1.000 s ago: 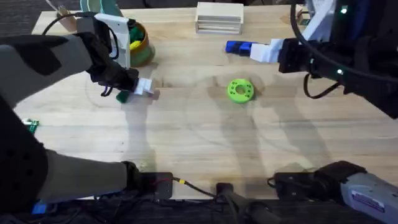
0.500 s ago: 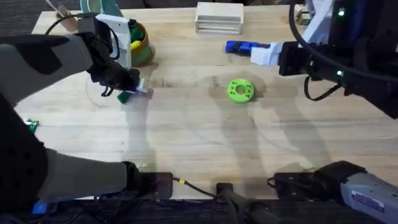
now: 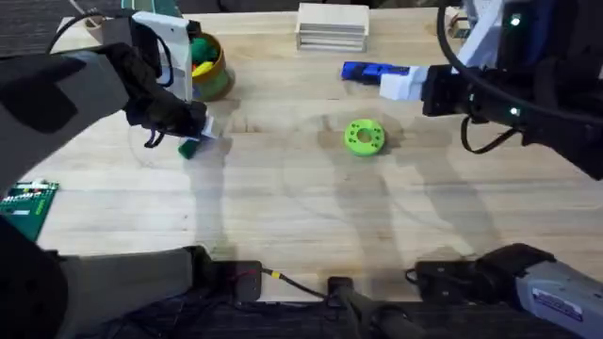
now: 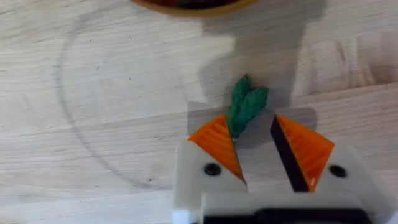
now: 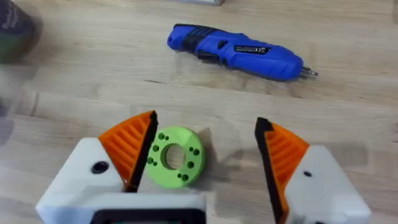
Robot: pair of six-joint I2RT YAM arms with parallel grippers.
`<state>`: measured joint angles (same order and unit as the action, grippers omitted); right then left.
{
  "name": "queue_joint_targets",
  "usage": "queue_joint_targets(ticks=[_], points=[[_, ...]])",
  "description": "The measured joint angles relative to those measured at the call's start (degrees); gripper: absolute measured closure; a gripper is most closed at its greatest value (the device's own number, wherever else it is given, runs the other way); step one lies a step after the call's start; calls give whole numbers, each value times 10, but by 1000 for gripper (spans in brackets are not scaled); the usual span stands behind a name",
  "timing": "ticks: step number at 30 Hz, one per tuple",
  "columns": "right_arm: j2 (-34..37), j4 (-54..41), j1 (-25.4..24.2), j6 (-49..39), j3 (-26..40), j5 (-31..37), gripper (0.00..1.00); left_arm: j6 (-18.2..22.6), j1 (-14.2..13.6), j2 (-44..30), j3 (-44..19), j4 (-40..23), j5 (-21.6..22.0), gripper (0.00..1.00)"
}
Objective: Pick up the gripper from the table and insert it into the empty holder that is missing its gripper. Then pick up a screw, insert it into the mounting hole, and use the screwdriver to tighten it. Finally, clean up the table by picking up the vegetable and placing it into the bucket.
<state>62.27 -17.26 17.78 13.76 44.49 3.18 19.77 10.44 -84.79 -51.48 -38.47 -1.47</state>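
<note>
— Two pincers: what does each hold?
— Left pincer is open at the vegetable, just beside the bucket, which holds yellow and green items. Right pincer is released above the green disc; the screwdriver lies on the table.

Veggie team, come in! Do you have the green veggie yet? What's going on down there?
Left gripper open at the veggie, just above the table. Right gripper open, empty, over the green disc. Bucket close by, path open.
</note>
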Motion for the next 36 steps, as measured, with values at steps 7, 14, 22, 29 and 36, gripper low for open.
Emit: queue_joint_targets(ticks=[7,14,22,29,36], points=[[2,0,0,0,0,0,7,7,6,0,0,5,0,568],[4,0,0,0,0,0,7,11,44,-10,0,19,-16,546],[4,0,0,0,0,0,7,12,55,-19,-3,17,-50,492],[4,0,0,0,0,0,9,12,55,-43,-1,18,-63,417],[4,0,0,0,0,0,7,13,55,-43,-1,18,-63,436]])
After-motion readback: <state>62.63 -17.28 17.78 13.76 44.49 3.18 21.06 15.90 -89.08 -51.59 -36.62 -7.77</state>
